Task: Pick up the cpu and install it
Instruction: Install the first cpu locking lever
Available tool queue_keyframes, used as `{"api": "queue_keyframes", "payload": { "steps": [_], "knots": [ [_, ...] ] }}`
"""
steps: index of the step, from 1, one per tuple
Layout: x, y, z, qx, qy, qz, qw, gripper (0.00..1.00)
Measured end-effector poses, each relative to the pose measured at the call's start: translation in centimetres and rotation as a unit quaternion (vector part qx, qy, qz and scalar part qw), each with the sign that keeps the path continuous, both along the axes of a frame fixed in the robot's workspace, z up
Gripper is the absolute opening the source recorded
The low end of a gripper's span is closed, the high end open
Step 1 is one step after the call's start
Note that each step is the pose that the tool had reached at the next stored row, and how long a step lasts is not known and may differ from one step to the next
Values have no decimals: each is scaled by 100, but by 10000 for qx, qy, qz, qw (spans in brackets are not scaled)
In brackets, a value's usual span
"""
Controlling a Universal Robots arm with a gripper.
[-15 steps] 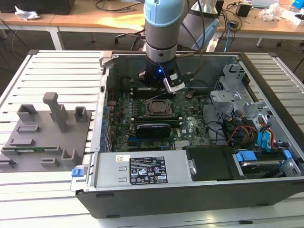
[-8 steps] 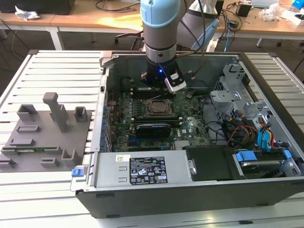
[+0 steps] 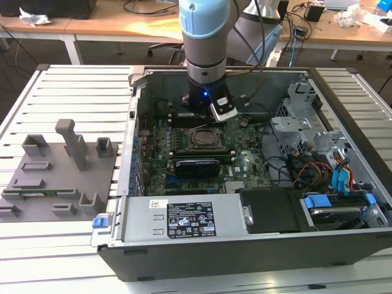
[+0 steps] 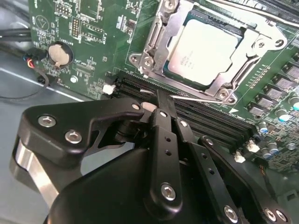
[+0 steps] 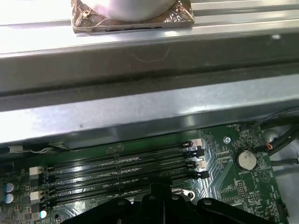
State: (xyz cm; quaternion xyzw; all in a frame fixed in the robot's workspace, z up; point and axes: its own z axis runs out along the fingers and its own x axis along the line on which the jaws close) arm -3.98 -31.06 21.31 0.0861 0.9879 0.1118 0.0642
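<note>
Tool looks pinched shut with nothing in it, hovering just above the RAM slots, cpu already sitting in its socket upper right.

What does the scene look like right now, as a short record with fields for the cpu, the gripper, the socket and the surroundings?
cpu: silvery chip seated flat in the socket
socket: metal frame around the chip, on the green motherboard
gripper: fingers closed together, holding nothing, beside the socket over the memory slots
arm: above the open computer case
surroundings: grey fixture blocks on the slatted table, at the exterior view's left
</note>
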Motion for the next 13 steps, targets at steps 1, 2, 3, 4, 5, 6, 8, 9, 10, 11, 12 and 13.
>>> {"api": "queue_keyframes", "payload": {
  "steps": [1, 2, 3, 4, 5, 6, 8, 9, 10, 11, 12, 13],
  "knots": [
    [-13, 0, -7, 0, 0, -36, 10000, 11],
    [-22, -1, -10, -1, 1, -59, 10000, 11],
    [-39, -1, -14, -1, 1, -101, 9999, 11],
    [-47, 0, -16, -1, 1, -119, 9999, 11],
    [-58, 1, -18, 0, 0, -145, 9999, 11],
    [-66, 1, -20, 0, 0, -172, 9999, 11],
    [-84, 3, -24, 0, 0, -230, 9997, 11],
    [-114, 6, -30, -1, 1, -327, 9995, 11],
    [-138, 18, -50, 0, 0, -584, 9983, 11],
    [-108, 68, -79, 0, -5, -652, 9979, 11],
    [-106, 68, -103, 6, -88, -652, 9978, 11],
    [-106, 67, -107, 7, -107, -651, 9978, 11]
  ]
}}
